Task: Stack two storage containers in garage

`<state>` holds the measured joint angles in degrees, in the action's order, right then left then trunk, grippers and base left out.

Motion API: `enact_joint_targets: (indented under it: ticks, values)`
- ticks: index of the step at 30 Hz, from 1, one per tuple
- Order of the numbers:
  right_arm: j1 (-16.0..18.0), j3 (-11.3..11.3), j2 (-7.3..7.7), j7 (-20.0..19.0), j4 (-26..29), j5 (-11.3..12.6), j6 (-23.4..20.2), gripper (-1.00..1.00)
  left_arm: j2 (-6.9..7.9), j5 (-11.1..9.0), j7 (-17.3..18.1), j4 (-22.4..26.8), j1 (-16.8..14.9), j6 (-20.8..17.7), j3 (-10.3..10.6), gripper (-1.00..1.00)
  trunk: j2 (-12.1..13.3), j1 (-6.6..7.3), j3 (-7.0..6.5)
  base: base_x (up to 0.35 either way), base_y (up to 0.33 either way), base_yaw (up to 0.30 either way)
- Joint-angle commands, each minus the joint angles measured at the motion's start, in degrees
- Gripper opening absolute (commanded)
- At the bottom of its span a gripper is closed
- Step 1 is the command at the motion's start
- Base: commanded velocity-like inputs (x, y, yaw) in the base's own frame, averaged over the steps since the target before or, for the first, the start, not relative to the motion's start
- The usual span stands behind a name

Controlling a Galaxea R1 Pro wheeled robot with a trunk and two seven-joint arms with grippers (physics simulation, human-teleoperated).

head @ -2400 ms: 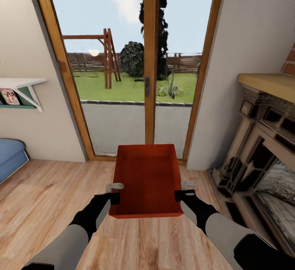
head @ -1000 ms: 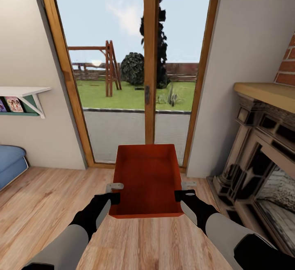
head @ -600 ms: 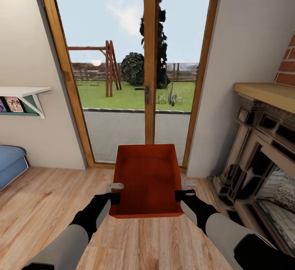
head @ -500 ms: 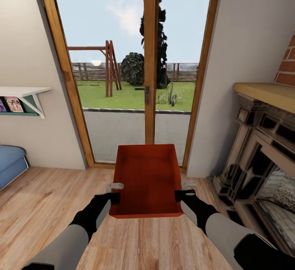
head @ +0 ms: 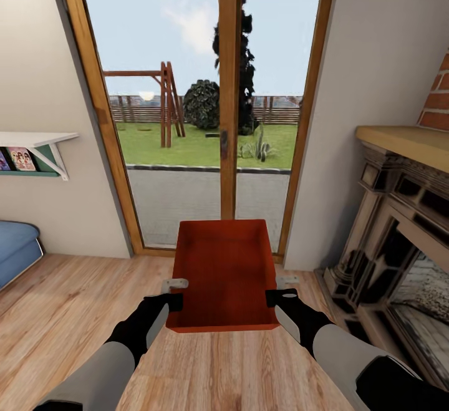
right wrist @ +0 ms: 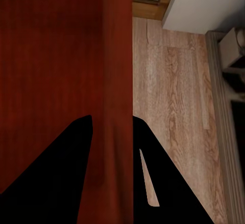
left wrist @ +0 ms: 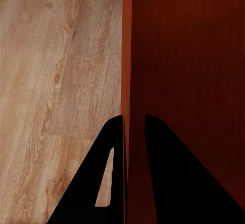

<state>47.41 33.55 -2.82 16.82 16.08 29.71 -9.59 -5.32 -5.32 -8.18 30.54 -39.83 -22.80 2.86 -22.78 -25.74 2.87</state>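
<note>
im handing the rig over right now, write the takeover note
Left end effector: shut on the left wall of the storage container.
Right end effector: shut on its right wall; one finger inside, one outside.
The container is held level between both arms, above the wood floor, facing the glass door, fireplace to the right.
Done: one container picked up in the living room.
Left: carry it to the garage and set it down, then fetch and stack the second container.
</note>
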Motion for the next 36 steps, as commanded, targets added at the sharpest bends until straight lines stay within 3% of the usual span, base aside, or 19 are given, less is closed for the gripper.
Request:
enact_joint_targets:
  ticks: [1, 11, 36]
  values:
    - [0.1, 0.1, 0.72, 0.6, -0.5, -0.2, -0.4, -1.0, 0.14, 1.4, -1.3, 0.2, -0.1, -0.5, -0.4, -1.0, -0.1, -0.04, 0.13, 0.0, 0.0, 0.0]
    - [0.1, 0.1, 0.44, 0.6, -0.5, -0.2, -0.4, -1.0, 0.14, 1.4, -1.4, 0.2, -0.1, -0.5, -0.4, -1.0, -0.1, -0.04, 0.13, 0.0, 0.0, 0.055]
    - [0.1, 0.1, 0.28, 0.6, -0.5, -0.2, -0.3, -1.0, 0.14, 1.4, -1.4, 0.2, -0.1, -0.5, -0.4, -1.0, -0.1, -0.04, 0.13, 0.0, 0.0, 0.294]
